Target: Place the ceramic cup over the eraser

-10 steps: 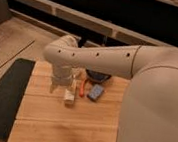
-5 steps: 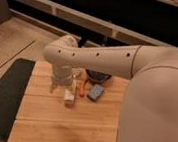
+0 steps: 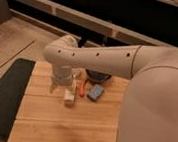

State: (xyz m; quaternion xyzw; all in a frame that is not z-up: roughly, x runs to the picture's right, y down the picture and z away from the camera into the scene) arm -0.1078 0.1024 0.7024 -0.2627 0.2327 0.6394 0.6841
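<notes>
My arm reaches in from the right, with the wrist bent down over the wooden table [image 3: 63, 127]. The gripper [image 3: 57, 87] hangs below the wrist, well above the table's back left part, and is largely hidden by the arm. A small pale cream piece [image 3: 69, 97] stands on the table just right of the gripper; I cannot tell whether it is the ceramic cup or the white oblong piece. The dark eraser is not in view; the arm may be hiding it.
A flat blue block [image 3: 96, 92] and a thin orange item [image 3: 82, 89] lie right of the gripper. A wide dark bowl [image 3: 97, 77] stands behind them under the arm. A black mat [image 3: 2, 97] lies along the table's left side. A dark shelf runs behind.
</notes>
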